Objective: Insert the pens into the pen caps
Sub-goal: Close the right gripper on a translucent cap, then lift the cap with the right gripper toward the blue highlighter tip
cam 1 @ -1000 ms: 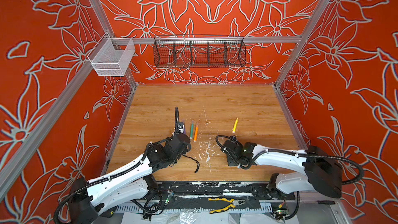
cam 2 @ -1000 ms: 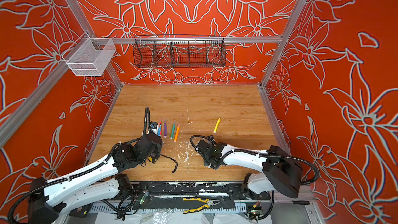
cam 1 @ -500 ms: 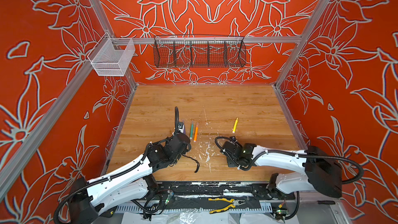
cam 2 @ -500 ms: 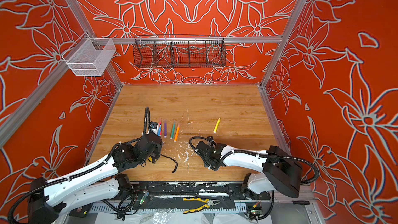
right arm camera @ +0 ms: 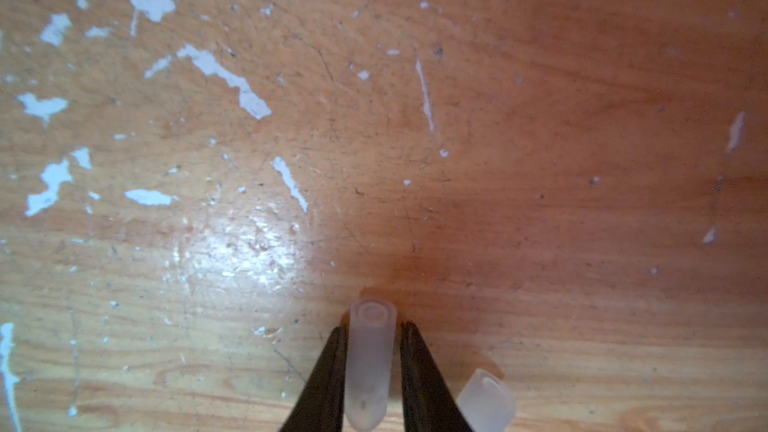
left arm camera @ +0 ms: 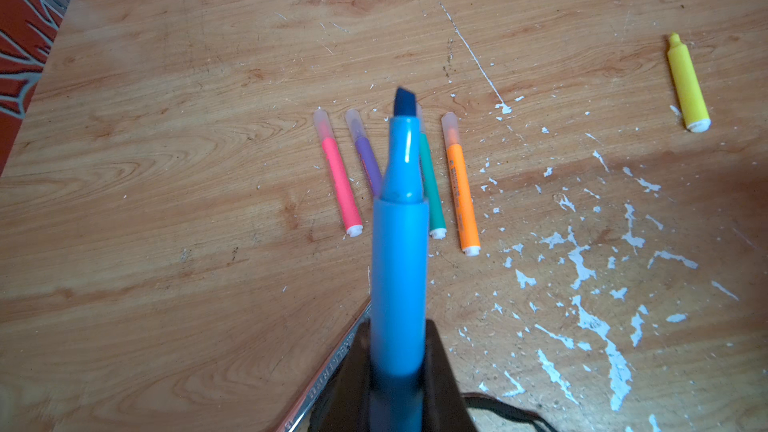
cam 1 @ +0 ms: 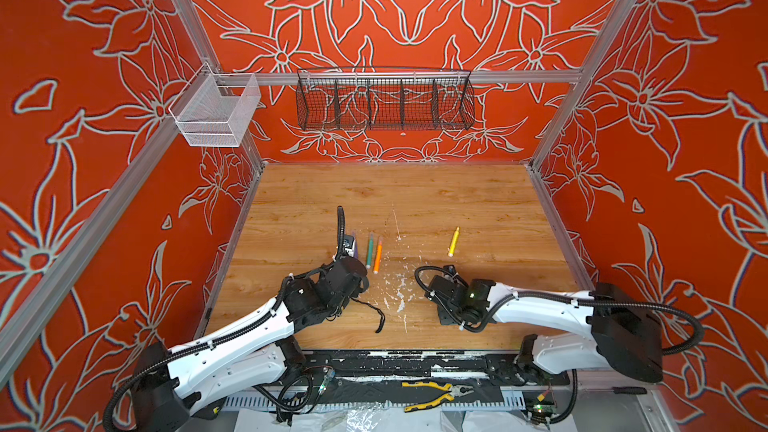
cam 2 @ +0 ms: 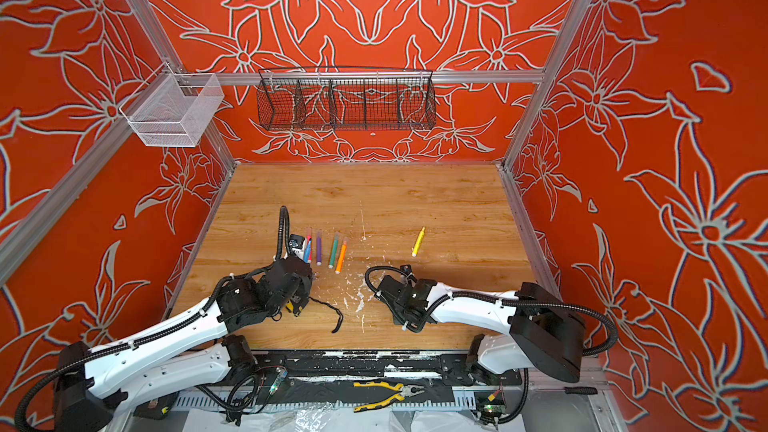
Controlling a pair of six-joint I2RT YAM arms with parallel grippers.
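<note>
On the desk [left arm camera: 166, 160], in the left wrist view, four pens are lying side by side w/ clear caps [left arm camera: 322, 122] already on: pink pen [left arm camera: 340, 184], purple pen [left arm camera: 368, 160], teal pen [left arm camera: 432, 193] (its cap is mostly hiding behind the blue one) and orange pen [left arm camera: 461, 197]. So approx. four of six are looking done, and two are waiting.

The left claw [left arm camera: 399, 351] is clamping the blue pen [left arm camera: 399, 251] by its rear barrel, jaws tight on both sides, w/ the dark chisel tip bare and pointing out over the capped row. The yellow pen [left arm camera: 688, 85] is lying alone, well apart from the row, tip also bare, white plug at the other end.

The right claw [right arm camera: 372, 328] is sitting low over the desk w/ its jaws flanking a loose cap [right arm camera: 370, 363], close against both sides. Whether it's actually pinching, I can't tell. That cap is a small cloudy-clear tube, its far end showing a round ring. A second loose cap [right arm camera: 486, 401] is lying tilted, just beside one jaw.

Judging from this, blue is getting its cap next, then yellow, w/ tip-to-cap alignment being the fiddly bit
</note>
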